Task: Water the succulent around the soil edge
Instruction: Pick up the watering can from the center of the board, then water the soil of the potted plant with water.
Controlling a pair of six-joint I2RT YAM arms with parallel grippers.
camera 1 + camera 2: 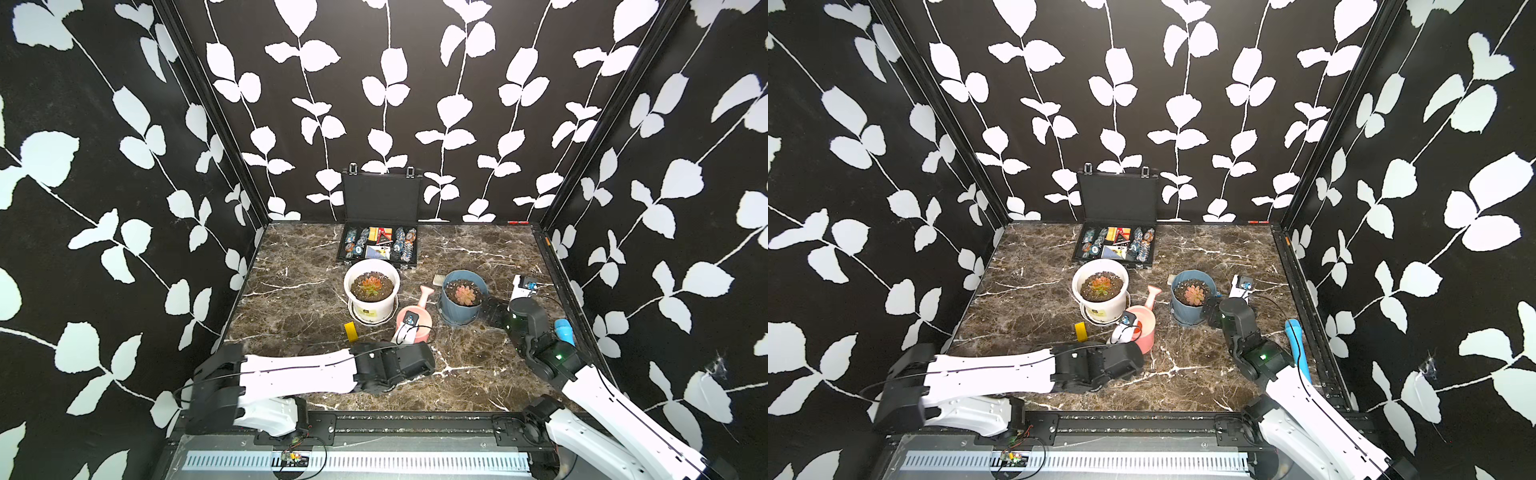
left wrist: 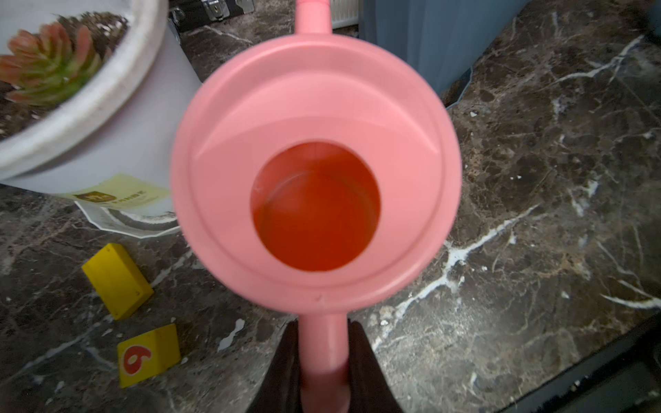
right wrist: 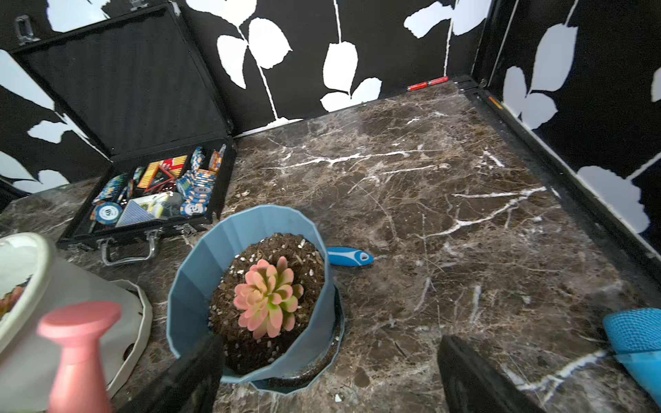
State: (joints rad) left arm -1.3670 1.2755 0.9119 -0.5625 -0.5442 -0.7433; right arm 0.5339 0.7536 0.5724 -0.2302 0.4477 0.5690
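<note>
Readable writing is scarce. A red "6" marks one yellow block [image 2: 148, 355], though it may be a 9 seen upside down. Two poker chips in the open black case [image 3: 125, 89] read "50" and "10". The yellow-green label [image 2: 118, 193] on the white pot [image 1: 371, 262] carries print too blurred to read.

The succulent [image 1: 369, 286] sits left of the table's [image 2: 536, 178] middle, just in front of the case, its rosette facing straight up. The soil edge [image 1: 356, 286] rings it inside the wide white rim. In the left wrist view the plant and pot are cut off at the frame edge.

The left gripper [image 2: 323, 343] is clenched on the handle of the pink watering can [image 2: 314, 161], a dark finger on each side. In both top views this grasp is hidden under the wrist. The can stands between the two pots, just beside the white one. Its long axis runs from the handle at the robot's side to the spout [image 1: 426, 295], which points toward the back wall. The spout's tip is cropped in the left wrist view. A faint line inside the can may be a water level.

The right gripper [image 3: 331, 354] is spread wide and holds nothing. One finger [image 3: 200, 361] is close to the blue-grey pot [image 3: 189, 293]; whether they touch I cannot tell.
</note>
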